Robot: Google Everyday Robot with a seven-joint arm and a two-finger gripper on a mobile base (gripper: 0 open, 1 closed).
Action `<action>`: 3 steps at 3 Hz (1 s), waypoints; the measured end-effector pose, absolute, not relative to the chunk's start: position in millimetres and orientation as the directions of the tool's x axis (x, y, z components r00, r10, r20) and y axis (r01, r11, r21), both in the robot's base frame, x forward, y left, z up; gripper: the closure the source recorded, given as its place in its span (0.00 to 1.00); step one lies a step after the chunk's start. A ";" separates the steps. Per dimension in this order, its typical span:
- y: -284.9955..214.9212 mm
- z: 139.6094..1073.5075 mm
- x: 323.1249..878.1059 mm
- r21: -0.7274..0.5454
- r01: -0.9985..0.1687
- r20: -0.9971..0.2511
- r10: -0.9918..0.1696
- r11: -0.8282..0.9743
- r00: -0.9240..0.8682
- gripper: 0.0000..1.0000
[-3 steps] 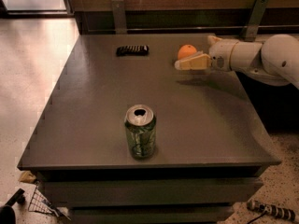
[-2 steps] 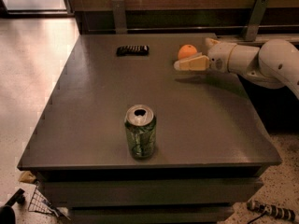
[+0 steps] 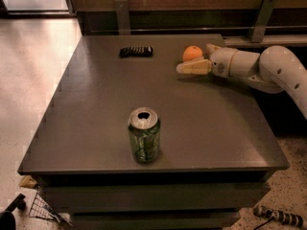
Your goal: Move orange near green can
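I see the small round orange fruit (image 3: 193, 52) near the desk's far-right corner | gripper (image 3: 192, 61) straddling it, jaws spread wide | upright dark-green aluminium can (image 3: 144, 135) by the front edge, well apart

Smooth pale plastic gripper (image 3: 194, 61) beside the matt orange (image 3: 192, 52) on a matt table (image 3: 91, 109); glossy metal green can (image 3: 144, 135).

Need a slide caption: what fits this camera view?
Claw at the orange, far right of table; green can upright near front.
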State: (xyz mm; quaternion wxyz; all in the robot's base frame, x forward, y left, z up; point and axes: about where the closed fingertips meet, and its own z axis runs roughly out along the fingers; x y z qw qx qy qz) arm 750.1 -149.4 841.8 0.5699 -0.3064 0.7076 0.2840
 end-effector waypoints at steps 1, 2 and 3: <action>-146.6 842.5 749.7 0.051 -0.760 -0.981 -0.111 0.648 -0.161 0.18; -143.3 842.0 750.0 0.052 -0.763 -0.981 -0.111 0.644 -0.161 0.41; -140.3 841.6 750.2 0.053 -0.766 -0.981 -0.111 0.641 -0.161 0.65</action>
